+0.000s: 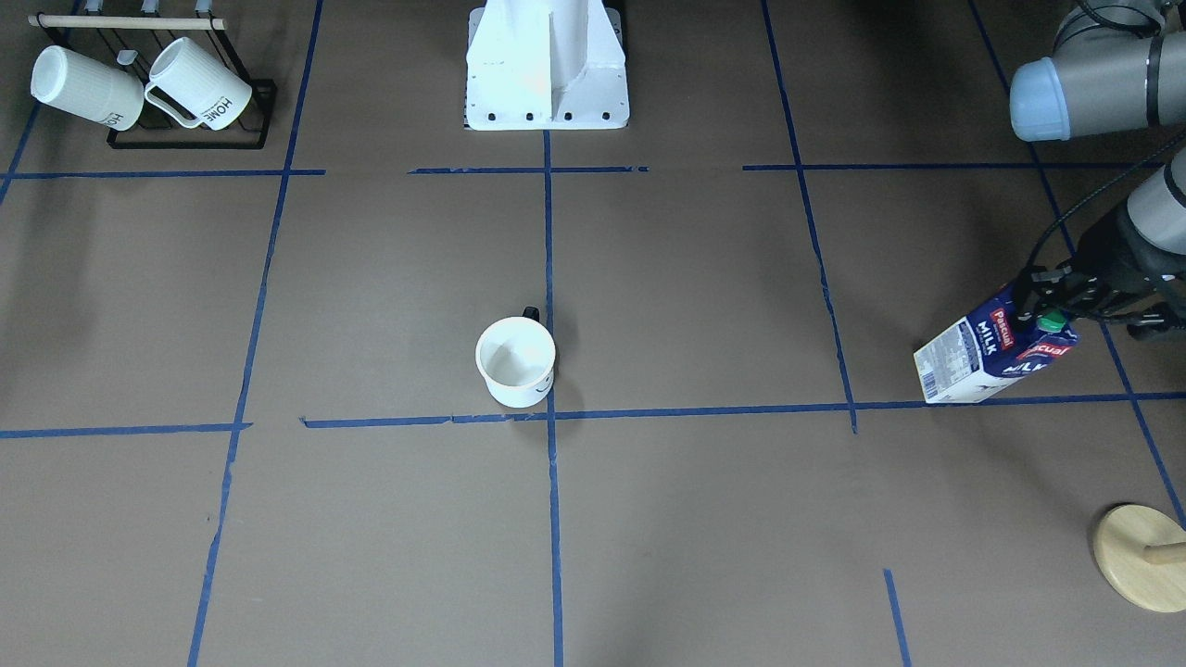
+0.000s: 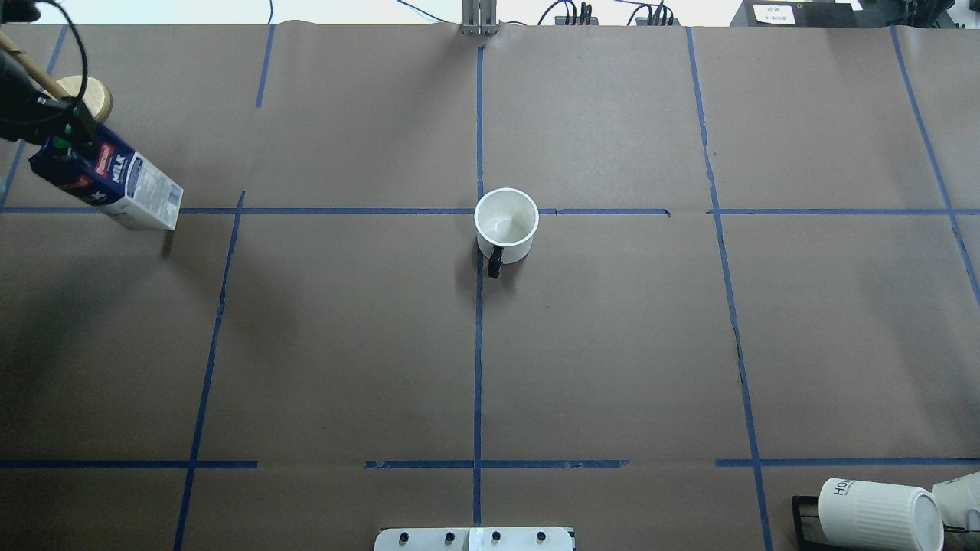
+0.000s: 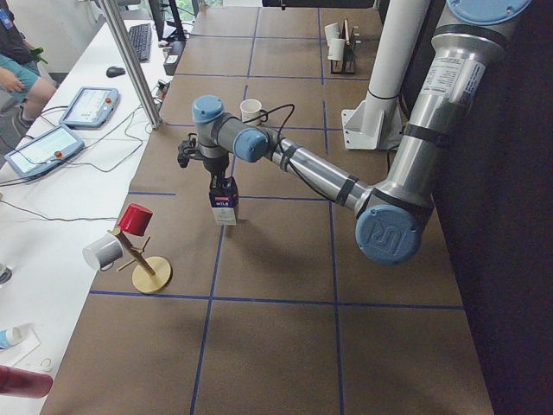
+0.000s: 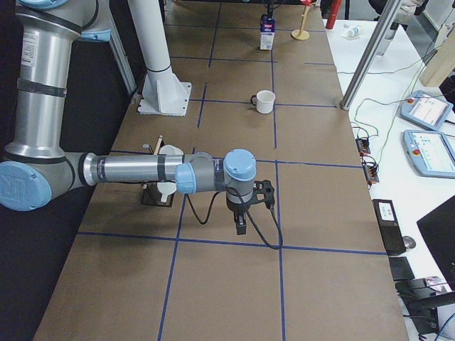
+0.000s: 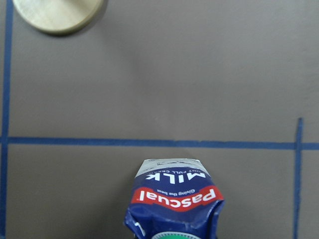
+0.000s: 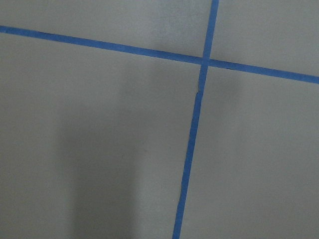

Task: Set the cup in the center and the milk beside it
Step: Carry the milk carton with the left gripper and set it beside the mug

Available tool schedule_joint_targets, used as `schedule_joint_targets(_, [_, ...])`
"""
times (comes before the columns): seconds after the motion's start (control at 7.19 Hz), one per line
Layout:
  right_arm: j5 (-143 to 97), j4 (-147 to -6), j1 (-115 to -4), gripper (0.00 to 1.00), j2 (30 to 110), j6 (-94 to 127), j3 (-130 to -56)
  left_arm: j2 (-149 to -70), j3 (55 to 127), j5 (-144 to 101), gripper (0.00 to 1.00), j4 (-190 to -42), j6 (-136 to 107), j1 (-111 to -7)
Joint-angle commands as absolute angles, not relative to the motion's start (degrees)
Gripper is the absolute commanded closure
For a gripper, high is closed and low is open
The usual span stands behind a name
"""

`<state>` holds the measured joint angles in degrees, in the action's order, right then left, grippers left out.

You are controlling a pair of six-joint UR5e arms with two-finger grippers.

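The cup [image 1: 515, 361] is a smooth white mug with a black handle. It stands upright, touching the center crossing of blue tape [image 1: 551, 414] on its robot side; it also shows in the overhead view [image 2: 506, 223]. The milk carton [image 1: 996, 357] is at the table's left side, by a tape line [image 2: 107, 180]. My left gripper [image 1: 1052, 306] is shut on the carton's top by the green cap; the carton's creased top shows in the left wrist view [image 5: 174, 199]. My right gripper [image 4: 241, 229] hangs low over bare paper; I cannot tell whether it is open or shut.
A black rack with two ribbed "HOME" mugs [image 1: 148, 88] sits at the robot's right rear corner. A wooden mug tree [image 3: 147, 259] with a red and a grey cup stands just beyond the carton. The white robot base [image 1: 547, 65] is behind the center.
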<state>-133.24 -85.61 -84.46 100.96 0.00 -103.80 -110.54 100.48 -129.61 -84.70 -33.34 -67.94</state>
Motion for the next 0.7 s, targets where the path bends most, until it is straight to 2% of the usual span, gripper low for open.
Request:
schedule_joint_targets(0.0, [-134.72, -85.61, -84.46, 0.0, 100.99, 0.0, -103.8, -122.38, 101.16, -129.46, 0.83, -74.73, -37.32, -63.94])
schedule_joint_targets(0.28, [-135.18, -85.61, -84.46, 0.0, 100.99, 0.0, -103.71, -131.88, 98.45, -124.41, 0.83, -75.14, -52.67, -53.14])
schedule_joint_targets(0.56, [-135.09, -85.61, -84.46, 0.0, 100.99, 0.0, -103.8, -141.11, 91.53, -122.87, 0.83, -75.76, -59.83, -47.39])
